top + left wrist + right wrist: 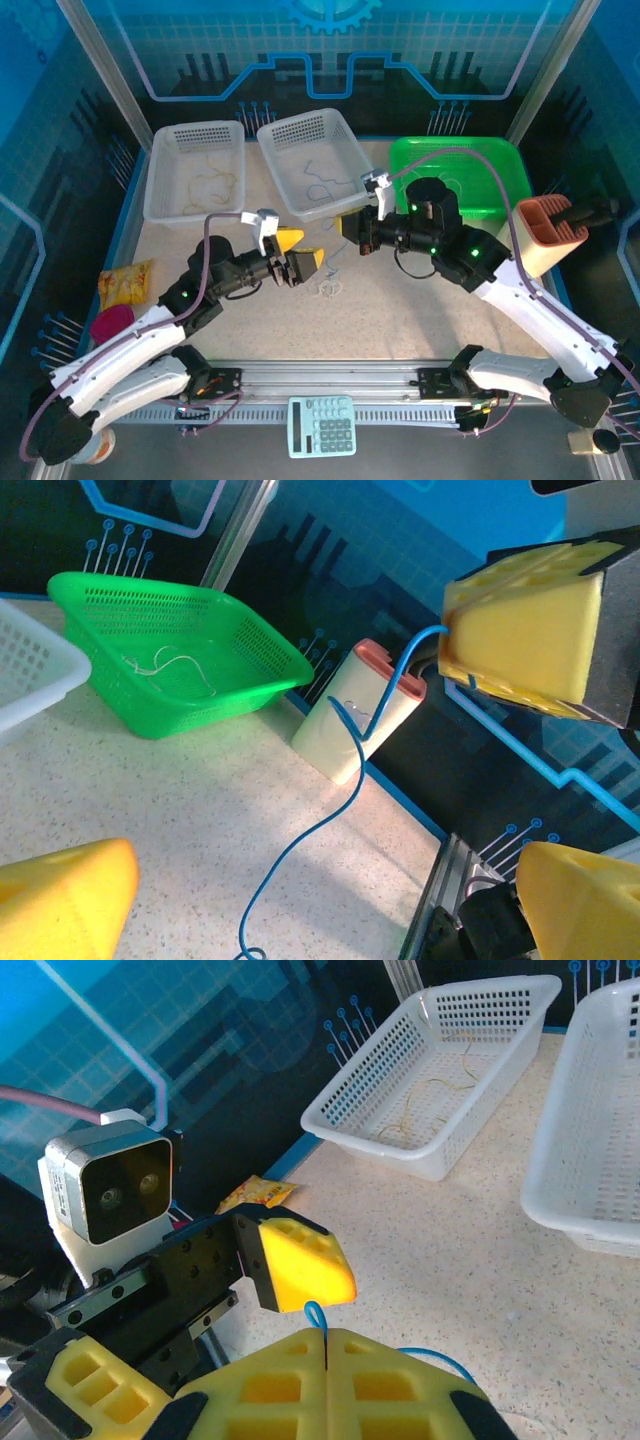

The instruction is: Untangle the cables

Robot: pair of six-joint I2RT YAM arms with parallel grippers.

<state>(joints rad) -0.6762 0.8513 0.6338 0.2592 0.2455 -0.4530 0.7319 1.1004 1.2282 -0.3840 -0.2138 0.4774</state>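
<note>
My right gripper point(325, 1338) is shut on a thin blue cable point(304, 839), whose small loop pokes out above the closed yellow pads. From that gripper point(348, 226) the cable hangs down to the table, where it ends in a curl near a small whitish tangle of cables point(328, 286). My left gripper point(325, 900) is open, its yellow fingers point(65, 905) spread wide to either side of the hanging cable without touching it. In the top view the left gripper point(300, 252) sits just left of the right one, mid-table.
At the back stand a white basket point(160, 175) holding tan-yellow cables, a second white basket point(345, 135) holding blue-grey cables, and a green basket point(505, 165) holding a whitish cable. A cream box point(545, 250) stands at the right. A snack packet point(125, 283) lies left, a calculator point(322, 425) in front.
</note>
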